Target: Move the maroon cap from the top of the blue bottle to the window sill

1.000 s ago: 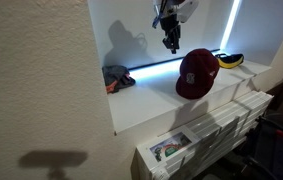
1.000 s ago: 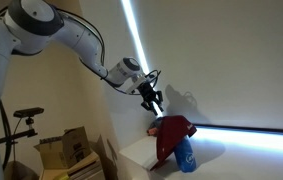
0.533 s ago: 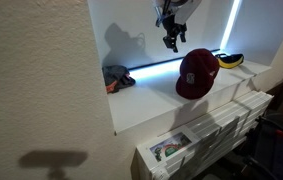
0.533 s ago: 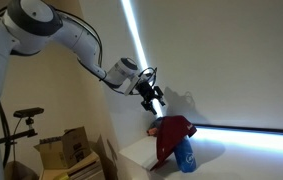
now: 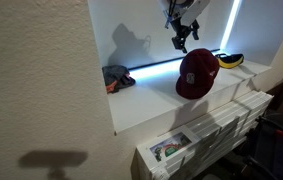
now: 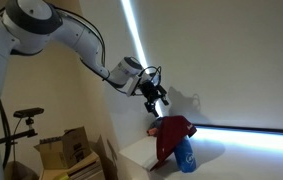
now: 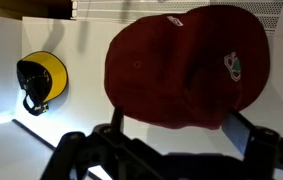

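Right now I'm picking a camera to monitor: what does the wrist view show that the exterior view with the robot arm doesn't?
Only the wrist view: a yellow and black cap. Only that exterior view: the blue bottle, the arm and cardboard boxes. Both: the maroon cap and the open gripper above it.

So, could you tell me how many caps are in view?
2: the maroon fabric cap sits on the blue bottle, and a yellow-and-black cap lies beside it on the white sill. The grey bundle may be another.
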Robot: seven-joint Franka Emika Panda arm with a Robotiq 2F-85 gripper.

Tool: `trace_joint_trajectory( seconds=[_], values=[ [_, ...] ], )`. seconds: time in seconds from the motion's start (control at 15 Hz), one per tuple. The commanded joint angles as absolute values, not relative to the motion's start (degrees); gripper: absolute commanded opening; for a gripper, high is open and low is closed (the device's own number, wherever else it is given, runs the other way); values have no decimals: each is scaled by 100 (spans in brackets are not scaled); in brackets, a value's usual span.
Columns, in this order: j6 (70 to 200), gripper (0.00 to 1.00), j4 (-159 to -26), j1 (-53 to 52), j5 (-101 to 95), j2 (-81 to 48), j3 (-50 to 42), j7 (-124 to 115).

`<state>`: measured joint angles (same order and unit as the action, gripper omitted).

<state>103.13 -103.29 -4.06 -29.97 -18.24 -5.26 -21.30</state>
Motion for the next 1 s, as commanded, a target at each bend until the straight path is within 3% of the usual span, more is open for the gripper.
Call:
trace_joint_trajectory(
  seconds=[0.0, 0.93],
  values=[
    [10302, 100, -10321, -361, -3009, -1831, -507, -2136],
    [10460, 100, -10238, -254, -2770, -2243, -525, -1661]
  ],
)
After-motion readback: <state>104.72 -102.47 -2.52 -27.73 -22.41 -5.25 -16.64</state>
